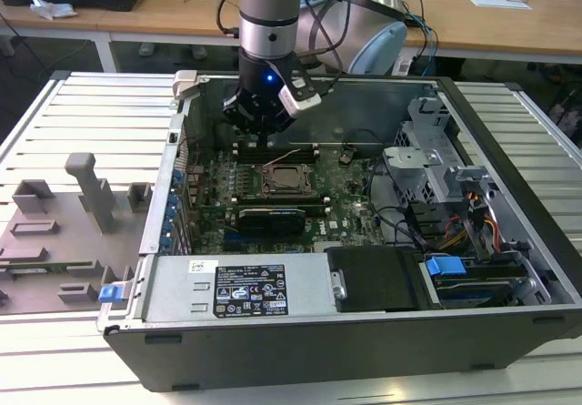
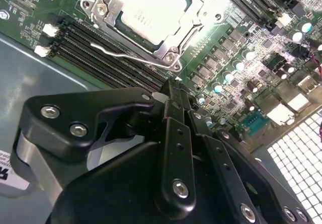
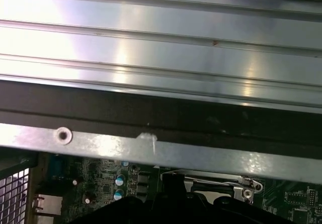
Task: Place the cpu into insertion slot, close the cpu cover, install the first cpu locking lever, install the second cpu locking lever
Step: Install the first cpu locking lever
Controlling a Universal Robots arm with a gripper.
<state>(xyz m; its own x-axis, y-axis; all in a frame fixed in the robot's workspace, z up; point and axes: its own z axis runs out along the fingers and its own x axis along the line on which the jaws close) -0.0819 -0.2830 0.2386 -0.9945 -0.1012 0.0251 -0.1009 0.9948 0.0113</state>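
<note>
In the second wrist view the matte black gripper (image 2: 173, 90) fills the near half, its fingers pressed together with nothing between them, hiding much of the board beneath. Just beyond its tips lie the long black memory slots (image 2: 100, 45), then a bent silver locking lever (image 2: 132, 54). Past it the pale, smooth cpu (image 2: 150, 11) sits in the insertion slot (image 2: 177, 49), framed by the thin silver cpu cover (image 2: 193, 12); whether the cover is fully latched is hard to tell, since its far edge is cut off
</note>
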